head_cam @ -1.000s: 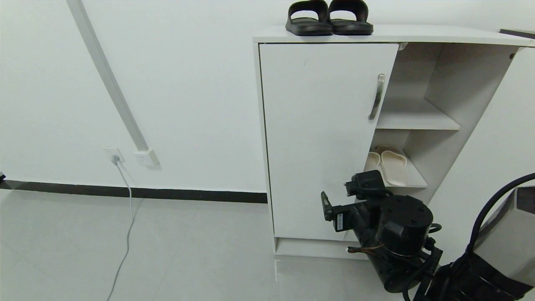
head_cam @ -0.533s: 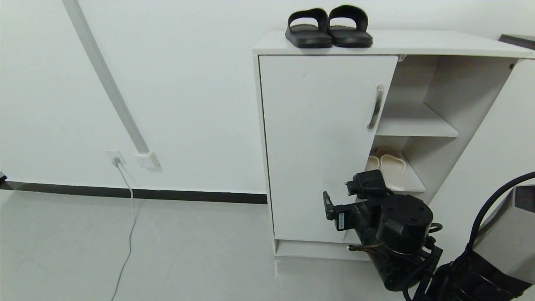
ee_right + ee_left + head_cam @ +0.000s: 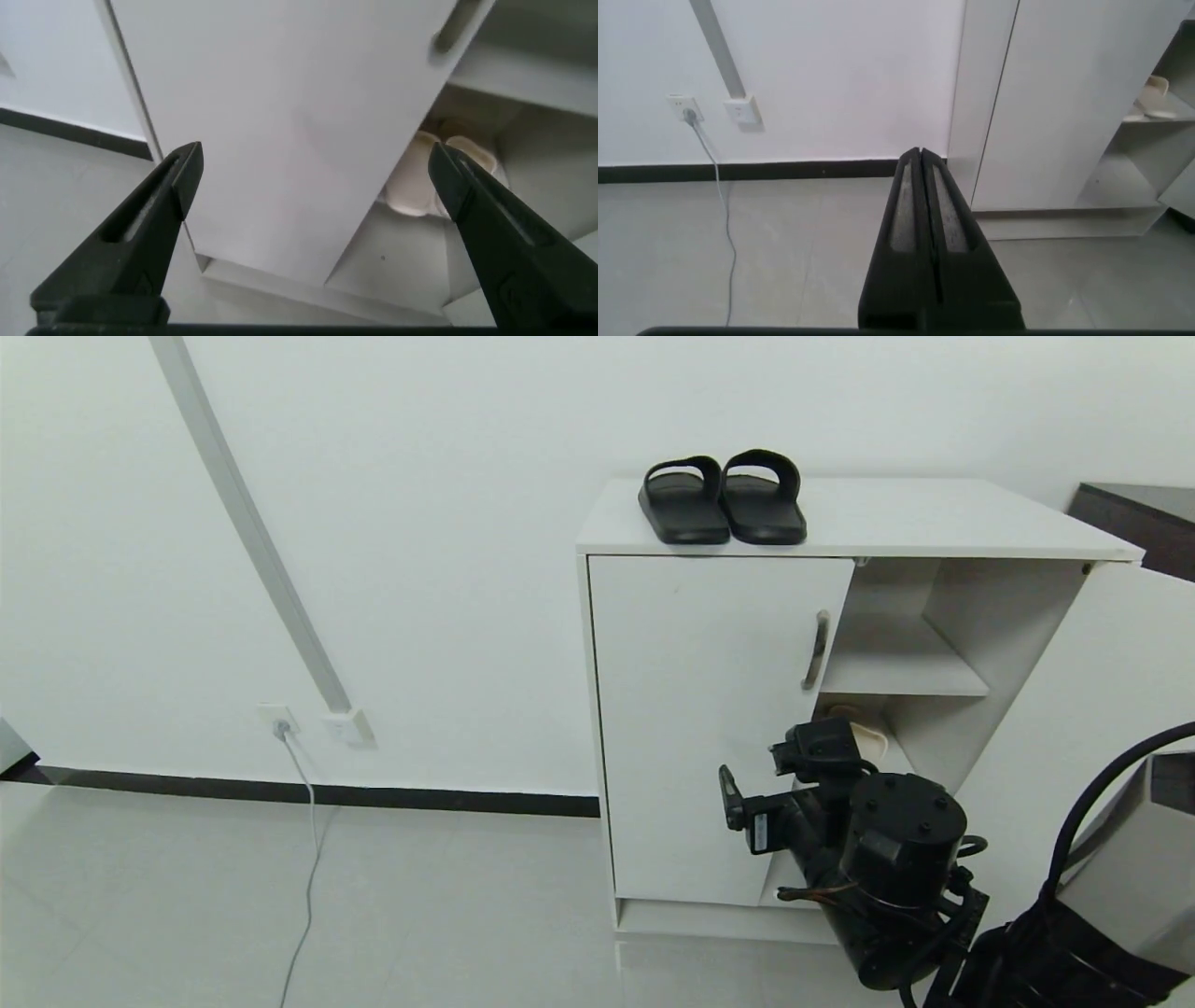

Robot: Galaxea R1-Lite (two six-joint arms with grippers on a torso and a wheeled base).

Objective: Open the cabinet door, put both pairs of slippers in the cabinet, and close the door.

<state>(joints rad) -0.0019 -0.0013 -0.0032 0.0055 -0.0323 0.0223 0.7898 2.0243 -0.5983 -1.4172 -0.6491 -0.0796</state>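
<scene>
R gripper (image 3: 316,157): fingers spread wide, empty, touching nothing, low before shut L door (image 3: 700,728) of cabinet (image 3: 934,518). L gripper (image 3: 921,159): fingers pressed together, empty, above floor (image 3: 785,252). Black slippers (image 3: 722,502) on cabinet top, side by side, touching, long axes front-to-back, strap ends twd wall. Cream slippers (image 3: 439,173) low inside open R compartment, side by side, partly hidden.

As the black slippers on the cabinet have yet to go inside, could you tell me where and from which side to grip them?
Likely the heel ends of the black slippers, from the front: the heels lie side by side near the cabinet top's front edge, straps arching at the far end. The open right pincer could squeeze the adjoining inner sides together.
</scene>
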